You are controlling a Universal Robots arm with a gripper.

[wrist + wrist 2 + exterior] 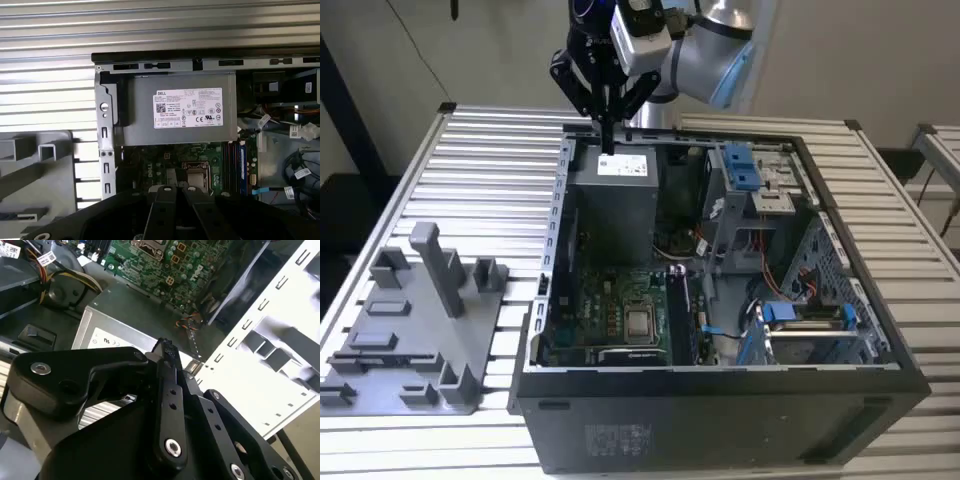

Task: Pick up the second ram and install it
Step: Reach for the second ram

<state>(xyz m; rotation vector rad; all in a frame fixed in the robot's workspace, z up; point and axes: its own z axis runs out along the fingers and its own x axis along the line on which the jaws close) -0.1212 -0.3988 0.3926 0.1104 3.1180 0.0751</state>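
Arm: in the exterior view we see it reach in from 12 o'clock, over the far rim of the case (720, 420).
Gripper: the gripper (608, 138) points straight down. Its fingers (169, 390) lie pressed together, so it is closed, and we see nothing held between them.
Gripper position: it hangs above the power supply (612, 195), near that unit's far edge and apart from it. In the second wrist view the labelled top of the power supply lies below the fingertips.
Second ram: we cannot single it out. Narrow dark strips stand in the slots (680, 318) at 3 o'clock of the socket (640, 322), and the first wrist view shows the same slots (234, 162) as dark stripes. We cannot tell whether one of these strips is the second ram.
Board: the green board (610, 300) lies on the case floor at 6 o'clock of the power supply and carries the socket and the slots.
Drive bay: a metal bay with blue clips (742, 165) sits at 3 o'clock of the power supply, inside the case.
Tray: the grey tray (380, 350), with upright posts, lies just beside the case at its 9 o'clock.
Table: the slatted metal table (480, 150) bears both the case and the tray.
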